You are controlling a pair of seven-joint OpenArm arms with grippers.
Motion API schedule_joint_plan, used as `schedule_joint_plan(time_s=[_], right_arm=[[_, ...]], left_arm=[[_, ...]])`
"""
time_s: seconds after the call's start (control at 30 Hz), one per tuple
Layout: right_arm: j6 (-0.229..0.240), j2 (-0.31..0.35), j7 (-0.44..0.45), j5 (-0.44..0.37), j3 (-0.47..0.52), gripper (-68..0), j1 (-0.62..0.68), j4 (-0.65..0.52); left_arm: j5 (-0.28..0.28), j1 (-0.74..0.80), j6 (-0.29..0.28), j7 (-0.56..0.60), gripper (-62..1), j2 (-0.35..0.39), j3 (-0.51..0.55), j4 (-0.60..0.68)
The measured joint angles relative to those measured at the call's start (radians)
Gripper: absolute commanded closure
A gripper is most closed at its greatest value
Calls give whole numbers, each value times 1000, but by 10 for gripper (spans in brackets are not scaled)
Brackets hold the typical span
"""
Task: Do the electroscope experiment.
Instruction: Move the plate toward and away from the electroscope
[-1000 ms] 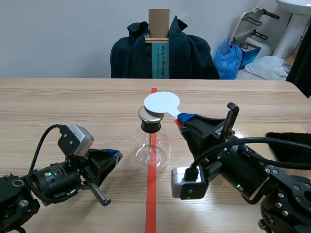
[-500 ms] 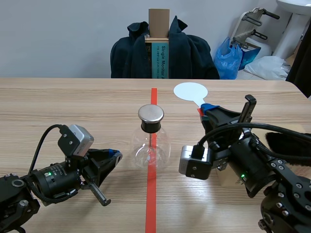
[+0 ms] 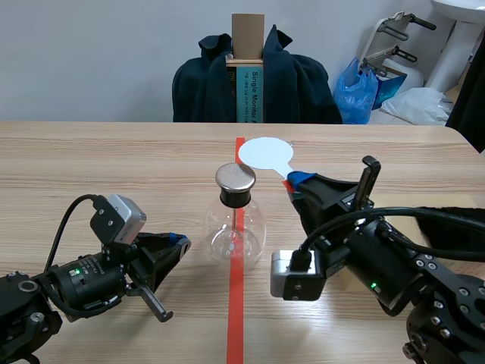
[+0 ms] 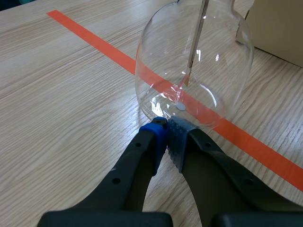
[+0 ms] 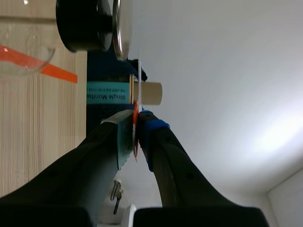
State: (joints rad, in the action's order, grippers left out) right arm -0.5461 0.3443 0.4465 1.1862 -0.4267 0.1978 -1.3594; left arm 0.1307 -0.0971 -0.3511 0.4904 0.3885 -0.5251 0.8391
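Flask: clear glass electroscope flask [image 3: 236, 220] with round metal cap [image 3: 236, 177] stood mid-desk.
Right end effector [image 5: 136, 124]: gripped white round paddle [image 3: 265, 153] just beyond the cap.
Left end effector [image 4: 166, 135]: closed, empty, beside the flask's base.
Progress: we judged touching the cap remained.

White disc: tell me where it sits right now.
In the scene view the white disc is held up by the right end effector, just beyond and right of the metal cap of the flask, near the table's middle.
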Motion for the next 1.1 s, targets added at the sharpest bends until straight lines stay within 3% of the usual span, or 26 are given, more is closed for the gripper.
schedule_joint_plan(time_s=[0.23,0.63,0.77,1.1], right_arm=[[-32,0,101,3,0,-7,0,0],[-31,0,113,3,0,-7,0,0],[-31,0,77,3,0,-7,0,0],[-31,0,-128,2,0,-7,0,0]], left_arm=[[0,0,0,0,-30,0,0,0],[0,0,0,0,-30,0,0,0],[0,0,0,0,-30,0,0,0],[0,0,0,0,-30,0,0,0]])
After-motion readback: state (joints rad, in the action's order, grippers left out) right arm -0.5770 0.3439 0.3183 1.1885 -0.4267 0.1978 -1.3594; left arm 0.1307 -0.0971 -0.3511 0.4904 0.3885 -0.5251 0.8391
